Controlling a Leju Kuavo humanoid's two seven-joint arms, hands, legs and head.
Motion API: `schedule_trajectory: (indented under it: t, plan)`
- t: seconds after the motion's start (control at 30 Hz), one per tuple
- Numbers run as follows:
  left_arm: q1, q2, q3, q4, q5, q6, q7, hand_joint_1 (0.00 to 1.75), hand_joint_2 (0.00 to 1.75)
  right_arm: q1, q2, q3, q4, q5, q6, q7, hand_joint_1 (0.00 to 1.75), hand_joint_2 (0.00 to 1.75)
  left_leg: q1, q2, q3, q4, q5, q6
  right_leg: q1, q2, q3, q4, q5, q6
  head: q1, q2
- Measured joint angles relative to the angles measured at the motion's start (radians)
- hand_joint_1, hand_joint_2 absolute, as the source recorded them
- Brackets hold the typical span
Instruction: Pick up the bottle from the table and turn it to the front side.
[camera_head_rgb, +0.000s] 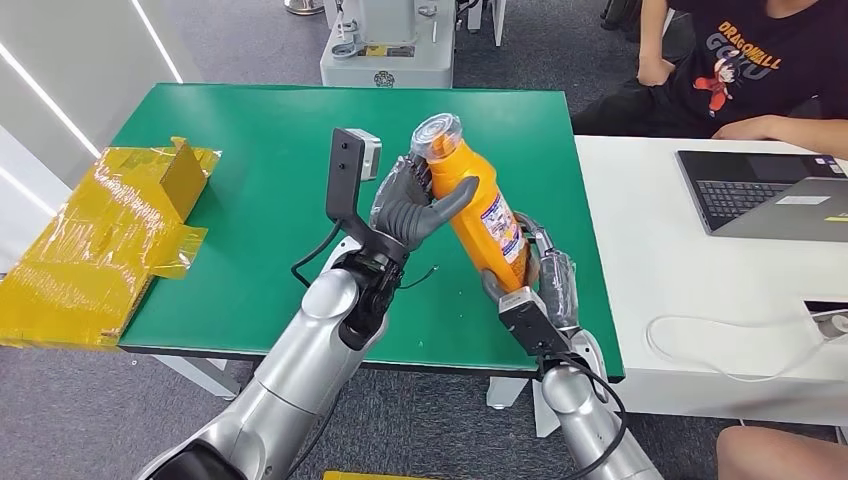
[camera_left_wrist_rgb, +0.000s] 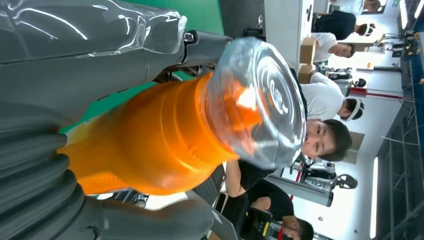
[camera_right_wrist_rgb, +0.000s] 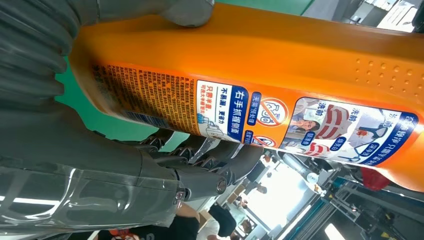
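Between the two hands, above the green table (camera_head_rgb: 250, 200), the orange bottle (camera_head_rgb: 482, 212) was held off the surface, tilted so that its clear cap (camera_head_rgb: 437, 135) leaned away from the robot and toward its left side. The left hand (camera_head_rgb: 412, 205) gripped the upper body of the bottle just below the neck, its dark fingers wrapped behind the bottle and the thumb (camera_head_rgb: 455, 198) pressed across the near face. The right hand (camera_head_rgb: 545, 275) held the bottle's lower end, fingers closed around the base from below and behind. In the left wrist view the cap (camera_left_wrist_rgb: 255, 102) sat just beyond that hand's fingers, with the orange shoulder (camera_left_wrist_rgb: 155, 145) pinned between thumb and fingers. In the right wrist view the printed label (camera_right_wrist_rgb: 280, 117) faced the camera, the hand's fingers (camera_right_wrist_rgb: 215, 160) curling along one edge of the bottle and the thumb (camera_right_wrist_rgb: 185, 12) on the opposite edge. Well to the left of the left hand, a yellow wrapped box (camera_head_rgb: 100, 245) lay at the table's edge. Beyond the right hand stood a white table (camera_head_rgb: 660, 270) with a laptop (camera_head_rgb: 770, 195) and a seated person (camera_head_rgb: 740, 70).
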Motion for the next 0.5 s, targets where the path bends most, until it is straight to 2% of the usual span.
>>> schedule_trajectory:
  t: [0.13,0.27,0.5]
  plan:
    - [-0.003,0.0,0.003,0.001,-0.011,-0.001,0.0,1.75,1.75,0.0,0.001,-0.001,0.003,-0.003,-0.003,-0.003,1.75,1.75,0.0,0.0,0.0,0.0,0.0,0.0,0.0,0.0,0.0,0.0,0.0,0.0,0.0,0.0]
    - [-0.005,0.0,0.004,0.003,-0.013,-0.002,0.0,1.53,1.75,0.0,0.001,-0.001,0.006,-0.007,-0.003,-0.005,1.75,1.75,0.0,0.0,0.0,0.0,0.0,0.0,0.0,0.0,0.0,0.0,0.0,0.0,0.0,0.0]
    - [-0.014,0.0,0.005,0.016,-0.006,-0.011,0.0,1.65,1.75,0.0,0.001,-0.002,0.008,-0.004,-0.006,-0.007,1.75,1.75,0.0,0.0,0.0,0.0,0.0,0.0,0.0,0.0,0.0,0.0,0.0,0.0,0.0,0.0]
